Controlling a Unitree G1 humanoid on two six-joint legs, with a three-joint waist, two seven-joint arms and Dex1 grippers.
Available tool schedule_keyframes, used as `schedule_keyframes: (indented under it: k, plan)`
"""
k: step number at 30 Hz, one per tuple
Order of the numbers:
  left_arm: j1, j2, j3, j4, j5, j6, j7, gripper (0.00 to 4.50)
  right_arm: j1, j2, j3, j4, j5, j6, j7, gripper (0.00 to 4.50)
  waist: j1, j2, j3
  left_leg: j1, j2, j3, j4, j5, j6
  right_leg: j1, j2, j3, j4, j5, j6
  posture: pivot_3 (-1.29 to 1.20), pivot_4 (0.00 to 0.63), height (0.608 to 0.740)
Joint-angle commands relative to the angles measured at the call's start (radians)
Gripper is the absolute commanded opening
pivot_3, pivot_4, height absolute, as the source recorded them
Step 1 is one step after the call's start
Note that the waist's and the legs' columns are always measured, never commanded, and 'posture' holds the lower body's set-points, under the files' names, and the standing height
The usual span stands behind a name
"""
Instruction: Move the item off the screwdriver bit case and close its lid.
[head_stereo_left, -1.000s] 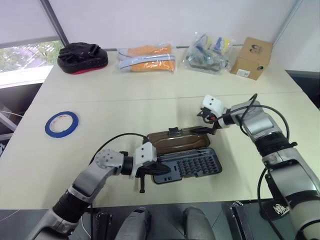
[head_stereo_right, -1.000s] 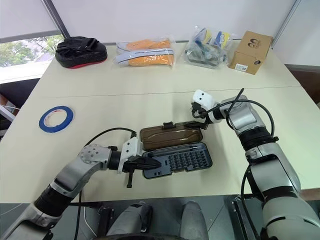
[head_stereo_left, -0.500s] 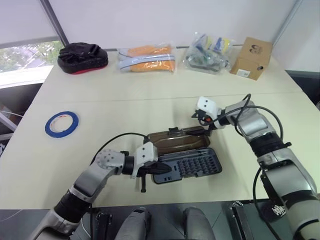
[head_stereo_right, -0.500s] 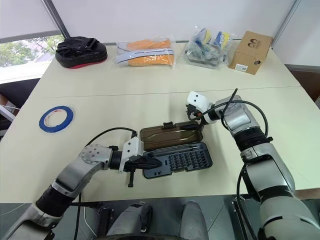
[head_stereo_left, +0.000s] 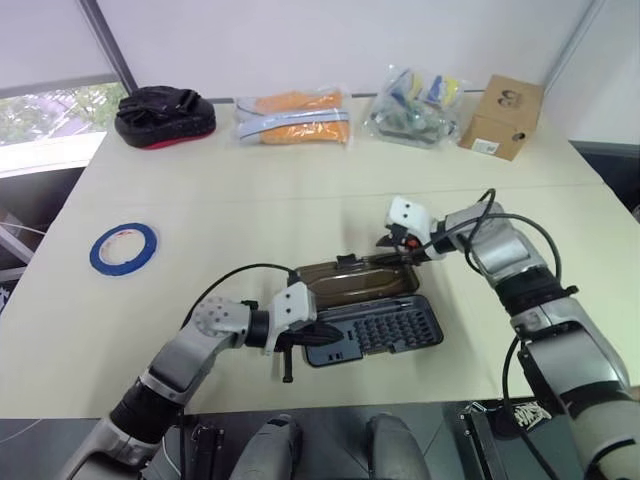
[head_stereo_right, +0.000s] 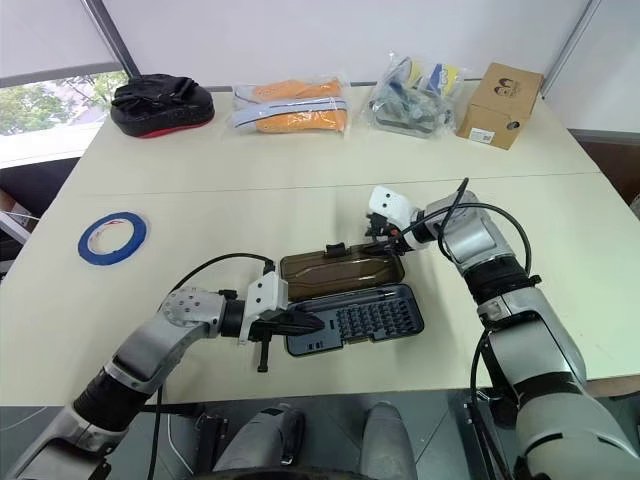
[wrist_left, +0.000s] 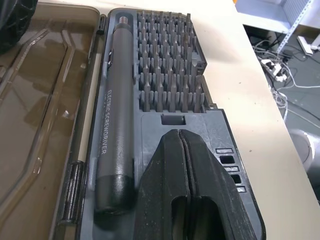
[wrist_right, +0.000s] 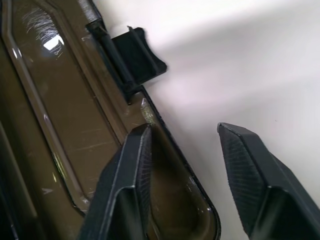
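Observation:
The blue tape roll (head_stereo_left: 123, 247) lies flat on the table at the left, well apart from the screwdriver bit case (head_stereo_left: 385, 328). The case stands open near the front edge, with rows of bits and a grey screwdriver pen (wrist_left: 112, 130) in its tray. Its smoky-brown lid (head_stereo_left: 350, 279) is folded back behind the tray, latch tab (wrist_right: 137, 59) at the far edge. My left gripper (head_stereo_left: 318, 338) is shut, its tips resting on the tray's left end. My right gripper (head_stereo_left: 398, 252) is open at the lid's far right corner, one finger (wrist_right: 132, 170) over the lid, the other over the table.
Along the table's back edge sit a black pouch with red trim (head_stereo_left: 165, 115), a bag of orange packets (head_stereo_left: 293, 115), a clear bag of parts (head_stereo_left: 415, 105) and a cardboard box (head_stereo_left: 503, 115). The tray lies close to the table's front edge.
My right gripper has shifted left along the lid's far edge to its right corner, and its fingers have come closer together. The left gripper and the case have kept still.

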Motion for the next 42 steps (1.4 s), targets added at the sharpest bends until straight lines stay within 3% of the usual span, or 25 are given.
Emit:
schedule_keyframes:
  k: [1, 8, 12, 13, 30, 33, 36, 42]
  plan:
    - [0.008, 0.006, -0.006, 0.033, 0.027, 0.009, 0.015, 0.00, 0.020, -0.007, 0.018, -0.022, -0.020, 0.006, 0.018, 2.10, 0.000, 0.000, 0.000, 0.000, 0.000, 0.000, 0.000, 0.000, 0.000, 0.000, 0.000, 0.000, 0.000, 0.000, 0.000, 0.00, 0.150, 0.740]
    - [0.010, 0.004, -0.005, 0.031, 0.028, 0.009, 0.020, 0.00, 0.024, -0.006, 0.026, -0.027, -0.034, 0.007, 0.044, 2.10, 0.001, 0.000, 0.000, 0.000, 0.000, 0.000, 0.000, 0.000, 0.000, 0.000, 0.000, 0.000, 0.000, 0.000, 0.000, 0.00, 0.150, 0.740]
    - [0.011, 0.001, -0.005, 0.031, 0.028, 0.008, 0.026, 0.00, 0.025, -0.004, 0.037, -0.014, -0.049, -0.007, 0.054, 0.23, 0.002, 0.000, -0.001, 0.000, 0.000, 0.000, 0.000, 0.000, 0.000, 0.000, 0.000, 0.000, 0.000, 0.000, 0.000, 0.00, 0.150, 0.740]
    - [0.010, 0.001, -0.005, 0.031, 0.028, 0.008, 0.027, 0.00, 0.026, -0.003, 0.038, -0.012, -0.052, -0.010, 0.058, 0.03, 0.001, -0.002, -0.004, 0.000, 0.000, 0.000, 0.000, 0.000, 0.000, 0.000, 0.000, 0.000, 0.000, 0.000, 0.000, 0.00, 0.150, 0.740]
    - [0.010, -0.002, -0.003, 0.036, 0.029, -0.001, 0.048, 0.00, 0.044, 0.010, 0.062, 0.012, -0.092, -0.055, 0.076, 0.03, 0.002, -0.002, -0.008, 0.005, 0.000, 0.000, -0.001, 0.000, 0.000, 0.005, 0.000, 0.000, -0.001, 0.000, 0.000, 0.00, 0.150, 0.740]
    - [0.009, -0.003, -0.003, 0.040, 0.030, -0.004, 0.048, 0.00, 0.035, 0.020, 0.063, 0.041, -0.103, -0.067, 0.067, 0.97, 0.003, -0.002, -0.008, 0.007, 0.000, 0.000, -0.002, 0.000, 0.000, 0.007, 0.000, 0.000, -0.001, 0.000, 0.000, 0.00, 0.150, 0.740]
    - [0.010, -0.003, -0.004, 0.041, 0.030, -0.006, 0.048, 0.00, 0.018, 0.032, 0.060, 0.083, -0.120, -0.090, 0.045, 2.47, 0.003, -0.002, -0.008, 0.008, 0.000, 0.000, -0.002, 0.000, 0.000, 0.007, 0.000, 0.000, -0.001, 0.000, 0.000, 0.00, 0.150, 0.740]
    - [0.008, -0.003, -0.004, 0.046, 0.032, -0.011, 0.047, 0.00, 0.001, 0.037, 0.062, 0.132, -0.126, -0.120, 0.055, 2.47, 0.002, -0.002, -0.008, 0.015, 0.000, 0.000, -0.004, 0.000, 0.000, 0.014, 0.000, 0.000, -0.003, 0.000, 0.000, 0.00, 0.150, 0.740]
